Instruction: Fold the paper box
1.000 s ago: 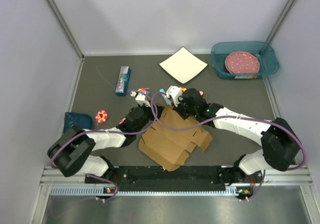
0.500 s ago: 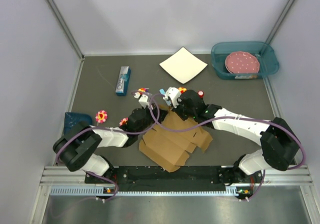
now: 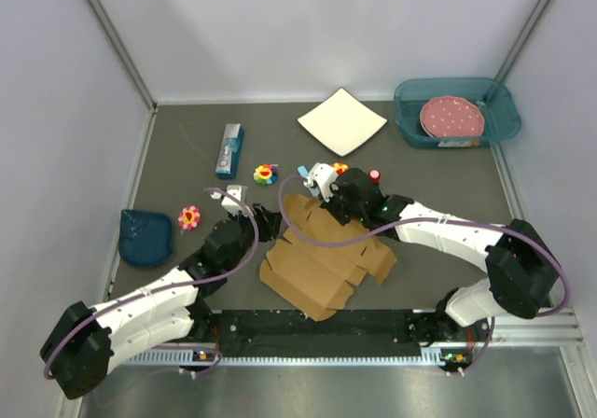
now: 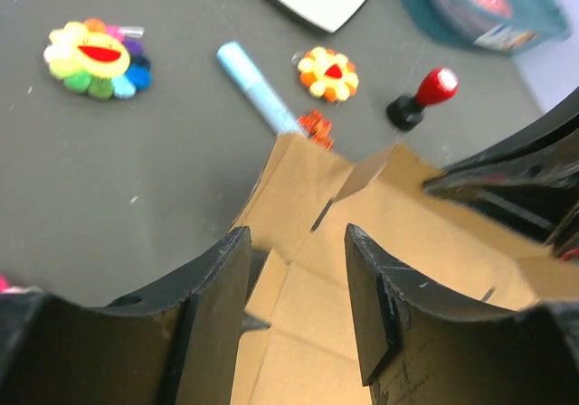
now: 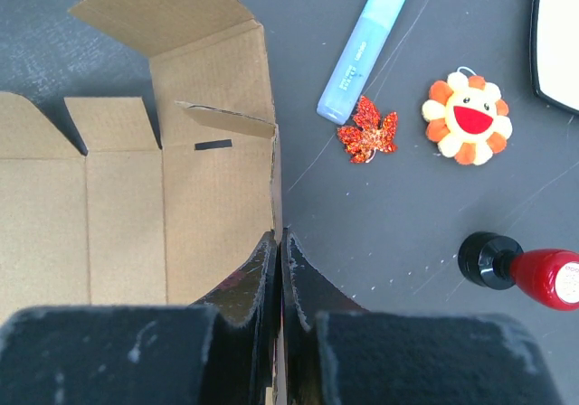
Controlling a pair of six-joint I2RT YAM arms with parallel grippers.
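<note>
The paper box point(image 3: 322, 259) is a brown die-cut cardboard sheet lying mid-table, partly folded, with its far flap raised. My right gripper point(image 3: 326, 194) is shut on the top edge of that raised wall; in the right wrist view the fingertips point(image 5: 279, 235) pinch the thin cardboard edge point(image 5: 217, 197). My left gripper point(image 3: 266, 220) is open at the sheet's left edge. In the left wrist view the gripper point(image 4: 294, 242) is empty, with the cardboard point(image 4: 389, 233) lying between and beyond its jaws.
A white square sheet point(image 3: 341, 120) and a teal bin point(image 3: 499, 124) with a pink plate sit at the back. A blue carton point(image 3: 229, 150), rainbow flower point(image 3: 266, 173), light blue marker point(image 3: 304, 171), orange flower point(image 3: 340, 168), red-handled stamp point(image 3: 374, 174), pink flower point(image 3: 189, 216) and dark blue dish point(image 3: 145, 236) surround the cardboard.
My left arm has drawn back from the far flap towards the left and near side, uncovering the rainbow flower. My right gripper has stayed on the raised wall.
</note>
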